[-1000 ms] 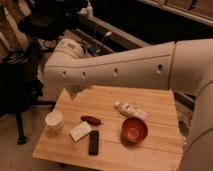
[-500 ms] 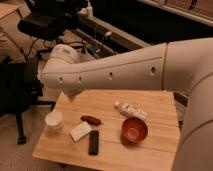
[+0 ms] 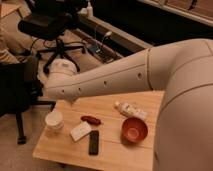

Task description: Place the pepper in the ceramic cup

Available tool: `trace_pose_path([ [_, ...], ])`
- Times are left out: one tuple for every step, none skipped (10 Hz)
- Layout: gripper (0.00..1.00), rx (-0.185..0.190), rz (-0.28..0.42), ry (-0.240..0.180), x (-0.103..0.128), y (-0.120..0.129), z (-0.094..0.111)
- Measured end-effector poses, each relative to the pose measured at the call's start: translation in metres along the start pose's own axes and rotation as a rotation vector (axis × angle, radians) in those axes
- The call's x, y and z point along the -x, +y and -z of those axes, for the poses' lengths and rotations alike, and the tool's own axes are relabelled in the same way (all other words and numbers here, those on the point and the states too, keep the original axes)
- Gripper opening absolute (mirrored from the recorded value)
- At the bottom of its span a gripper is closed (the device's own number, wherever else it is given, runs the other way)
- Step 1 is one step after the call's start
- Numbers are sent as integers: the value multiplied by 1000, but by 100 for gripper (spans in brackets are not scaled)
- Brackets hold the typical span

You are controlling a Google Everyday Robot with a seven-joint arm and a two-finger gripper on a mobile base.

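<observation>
The pepper [image 3: 91, 119] is a small, dark red, glossy thing, long and narrow, with slightly knobbly ends. It lies flat on the wooden table [image 3: 115, 156], left of the middle, its length running left to right.

Just left of it, with a little gap between, stands the cup [image 3: 54, 120]: short, wide, and white to cream, upright near the table's left edge. What is inside it cannot be made out.

Just near of the pepper lies a flat white block [image 3: 80, 131], set at a slant. A slim black device [image 3: 93, 142] lies beside the block on its right, pointing towards the near edge.

To the right of the pepper, well apart, sits a round orange-red bowl [image 3: 134, 130]. Beyond the bowl lies a pale crinkled packet [image 3: 130, 110].

The robot's thick white arm [image 3: 125, 75] reaches from the right across the far side of the table. The gripper [image 3: 71, 100] is at its left end, above the far left part of the table, high above the cup and pepper and touching neither. Only a small part shows under the arm, so I cannot tell how far open it is.

On the floor beyond stand a black office chair [image 3: 52, 22] and some cables [image 3: 97, 47].
</observation>
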Motion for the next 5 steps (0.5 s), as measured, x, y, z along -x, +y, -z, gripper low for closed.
trace_pose_path([
  [65, 5, 16, 7, -5, -5, -9],
  [65, 9, 24, 26, -16, -15, -21],
  [65, 13, 27, 38, -23, -20, -29],
  [65, 20, 42, 51, -29, -23, -40],
  [65, 29, 62, 62, -35, -23, -51],
])
